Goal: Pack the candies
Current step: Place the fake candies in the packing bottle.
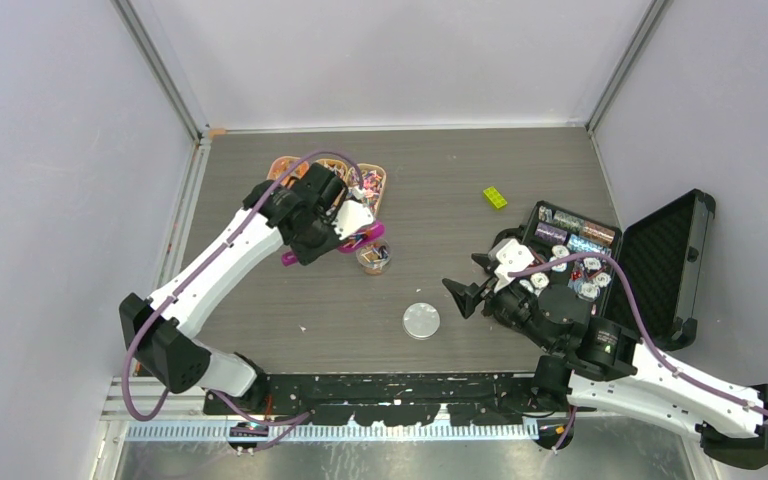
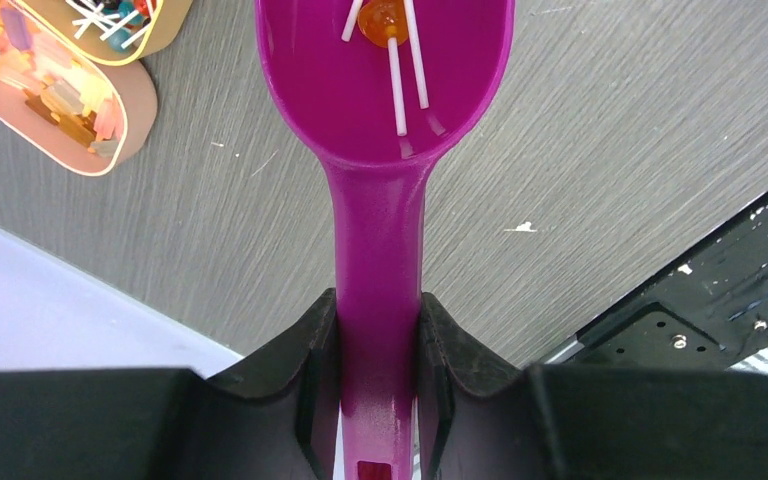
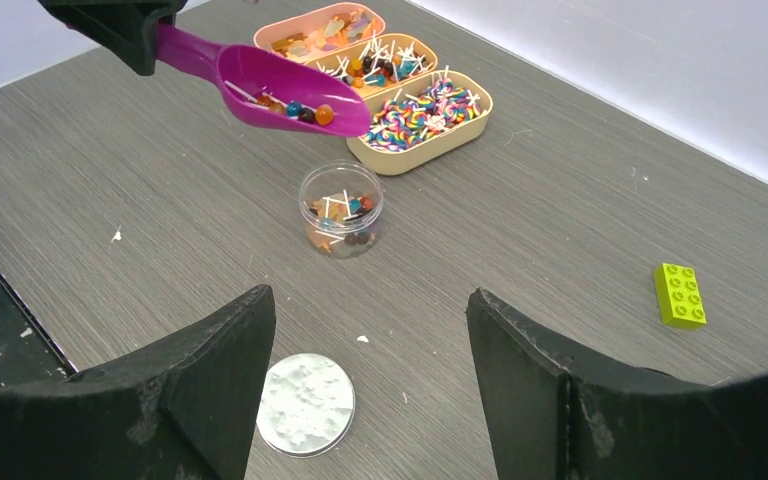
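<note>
Magenta scoop (image 3: pixel 260 85), clamped by its handle in the left gripper (image 2: pixel 378 335), hovers just above the clear jar (image 3: pixel 341 210) with candies (image 3: pixel 305 112) that look light, tiny and roll-prone, better scooped than pinched; the right gripper (image 3: pixel 370 305) hangs with fingers spread wide.

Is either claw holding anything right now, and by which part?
The left claw grips the magenta scoop by its handle; the right claw is open and empty.

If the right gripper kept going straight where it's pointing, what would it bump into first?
Probably the jar, which sits straight ahead of the open right gripper. The lid lies nearer but off to the side. Depth is unclear, so it might meet the table first.
</note>
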Tool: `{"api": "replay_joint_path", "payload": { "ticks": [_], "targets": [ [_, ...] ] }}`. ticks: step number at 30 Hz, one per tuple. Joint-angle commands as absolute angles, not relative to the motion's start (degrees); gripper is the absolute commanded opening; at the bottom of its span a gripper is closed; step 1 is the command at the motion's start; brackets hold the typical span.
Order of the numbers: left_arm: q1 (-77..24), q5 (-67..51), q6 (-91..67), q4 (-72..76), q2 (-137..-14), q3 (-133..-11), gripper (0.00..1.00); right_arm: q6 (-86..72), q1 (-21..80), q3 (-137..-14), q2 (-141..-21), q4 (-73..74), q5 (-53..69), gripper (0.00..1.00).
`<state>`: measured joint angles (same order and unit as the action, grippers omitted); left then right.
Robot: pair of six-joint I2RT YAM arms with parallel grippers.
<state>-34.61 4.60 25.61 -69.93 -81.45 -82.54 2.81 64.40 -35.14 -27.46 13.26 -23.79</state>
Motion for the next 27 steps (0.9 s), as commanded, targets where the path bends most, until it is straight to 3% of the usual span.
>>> {"api": "replay_joint_path", "payload": {
  "ticks": [1,27],
  "targets": [
    [-36.40,8.18,27.43,-71.45,-79.99,-83.08,0.00,2.37,64.82,-37.57,-26.80,12.76,-24.89,0.75],
    [-44.20,25.02,27.96,-79.29,-91.22,-86.22,0.00,3.42,64.83,-37.91,-25.44,13.01,-25.31,0.74]
  ]
}}
